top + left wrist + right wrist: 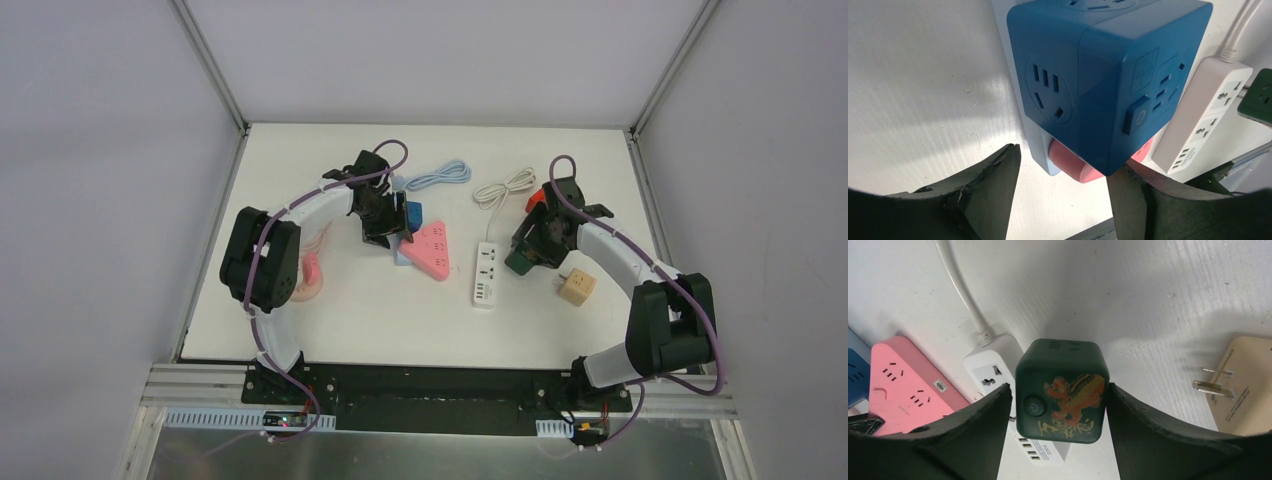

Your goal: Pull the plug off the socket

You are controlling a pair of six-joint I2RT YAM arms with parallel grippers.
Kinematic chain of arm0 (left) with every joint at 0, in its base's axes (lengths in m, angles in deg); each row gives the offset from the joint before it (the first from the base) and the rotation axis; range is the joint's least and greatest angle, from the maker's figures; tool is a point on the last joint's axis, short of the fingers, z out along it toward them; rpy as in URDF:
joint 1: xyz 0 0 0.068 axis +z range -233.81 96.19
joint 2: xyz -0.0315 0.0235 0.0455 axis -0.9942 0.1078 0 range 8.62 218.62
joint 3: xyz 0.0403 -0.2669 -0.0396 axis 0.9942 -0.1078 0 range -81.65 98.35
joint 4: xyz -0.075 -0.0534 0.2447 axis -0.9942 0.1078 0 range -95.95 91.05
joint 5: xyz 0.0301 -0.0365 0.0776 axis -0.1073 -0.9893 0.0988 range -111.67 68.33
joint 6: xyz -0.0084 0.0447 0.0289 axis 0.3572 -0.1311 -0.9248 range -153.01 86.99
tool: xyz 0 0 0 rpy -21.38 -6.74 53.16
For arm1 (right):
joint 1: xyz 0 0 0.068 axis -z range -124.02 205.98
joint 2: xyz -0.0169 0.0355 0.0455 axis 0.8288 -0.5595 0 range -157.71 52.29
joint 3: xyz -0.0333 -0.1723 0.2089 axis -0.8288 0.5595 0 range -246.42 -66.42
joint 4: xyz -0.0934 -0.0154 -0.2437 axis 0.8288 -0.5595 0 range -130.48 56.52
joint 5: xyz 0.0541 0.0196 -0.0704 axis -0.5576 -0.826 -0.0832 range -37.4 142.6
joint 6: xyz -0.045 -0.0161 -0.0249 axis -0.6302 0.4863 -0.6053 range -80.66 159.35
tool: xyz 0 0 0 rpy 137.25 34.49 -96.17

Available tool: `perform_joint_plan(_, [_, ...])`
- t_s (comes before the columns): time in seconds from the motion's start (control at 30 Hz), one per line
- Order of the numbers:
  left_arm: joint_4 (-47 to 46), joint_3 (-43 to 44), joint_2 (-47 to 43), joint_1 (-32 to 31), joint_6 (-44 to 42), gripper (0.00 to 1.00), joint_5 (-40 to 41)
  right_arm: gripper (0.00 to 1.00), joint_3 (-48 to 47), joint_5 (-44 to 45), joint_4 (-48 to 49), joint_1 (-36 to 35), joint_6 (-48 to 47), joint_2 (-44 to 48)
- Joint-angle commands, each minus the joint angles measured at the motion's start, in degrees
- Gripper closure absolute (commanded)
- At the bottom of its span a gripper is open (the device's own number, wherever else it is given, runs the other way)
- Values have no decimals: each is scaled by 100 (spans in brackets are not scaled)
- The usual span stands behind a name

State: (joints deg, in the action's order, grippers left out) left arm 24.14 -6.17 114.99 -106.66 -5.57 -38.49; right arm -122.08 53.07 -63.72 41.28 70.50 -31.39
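Note:
A blue cube socket [1098,75] stands on a light-blue strip [1035,145], next to the pink triangular socket [430,250]. My left gripper [1065,162] is open around the cube's near lower corner. Its right finger [1133,200] is at the cube and its left finger stands well apart. In the top view the left gripper [385,225] sits over the blue cube [410,215]. My right gripper [1058,387] is open around a dark green cube plug [1063,390] with a gold dragon print. The plug is beside the white power strip [993,367], at the strip's right side in the top view [525,255].
A beige cube adapter [577,288] lies prongs-out to the right of the green cube. The white strip's coiled cable [505,187] and a light-blue cable [440,177] lie at the back. A red object [535,200] is behind the right gripper. A pink object [305,275] lies by the left arm.

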Motion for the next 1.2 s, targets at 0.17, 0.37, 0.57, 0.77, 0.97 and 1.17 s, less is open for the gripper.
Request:
perform_joint_plan(0.17, [93,-172,-78,-18,-213,34,597,17,-659,273,-22,26,-136,108])
perform_joint_plan(0.37, [6,-218,-182,-18,-213,32,727,13,-1192,555,-77,9,-266,107])
perform_joint_plan(0.57, [-47,-241,-310,-19,-181,30,823,13,-1569,39,460,-302,-638,-29])
perform_joint_plan(0.77, [-289,-333,-554,-9,-113,29,759,13,-2156,-655,949,-1033,-847,-805])
perform_joint_plan(0.97, [-559,-456,-838,90,50,27,388,12,-2870,-1052,1256,-1657,-642,-1839])
perform_joint_plan(1.17, [-620,-578,-1025,246,112,28,198,12,-3452,-1209,1312,-2062,-742,-2460])
